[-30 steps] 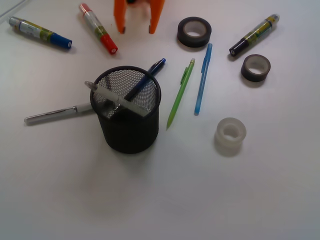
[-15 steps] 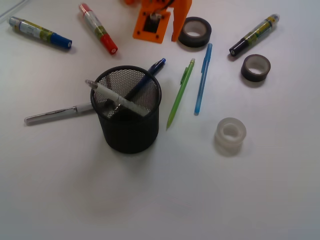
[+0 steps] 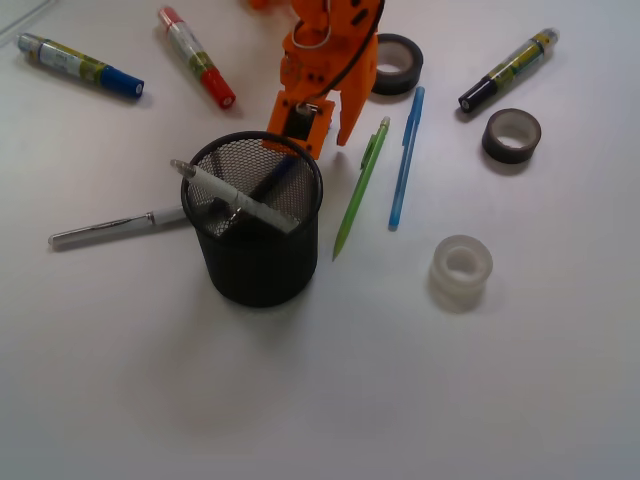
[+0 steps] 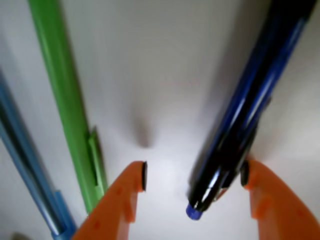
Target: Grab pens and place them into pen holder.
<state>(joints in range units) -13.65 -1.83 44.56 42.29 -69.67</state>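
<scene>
The black wire-mesh pen holder [image 3: 260,260] stands left of centre. A white-clear pen [image 3: 235,198] lies across its rim and a dark blue pen [image 3: 272,178] lies on the table behind it. My gripper [image 3: 322,135] is open, and its jaws stand on either side of the blue pen's end [image 4: 245,110]. The right pad is close to the pen; the left is apart from it. The lime green pen [image 3: 360,188] and the light blue pen [image 3: 405,158] lie on the table right of the holder. Both show in the wrist view, green [image 4: 65,100] and light blue [image 4: 25,165]. The silver-white pen [image 3: 105,229] lies left of the holder.
Thick markers lie at the back: a blue-capped one [image 3: 80,65], a red-capped one [image 3: 197,58] and a black-capped one [image 3: 508,70]. A black tape roll [image 3: 400,62], a grey roll [image 3: 512,135] and a clear roll [image 3: 461,270] sit on the right side.
My gripper has come from the back edge toward the holder and now straddles the dark blue pen's end. The pens and holder have not moved.
</scene>
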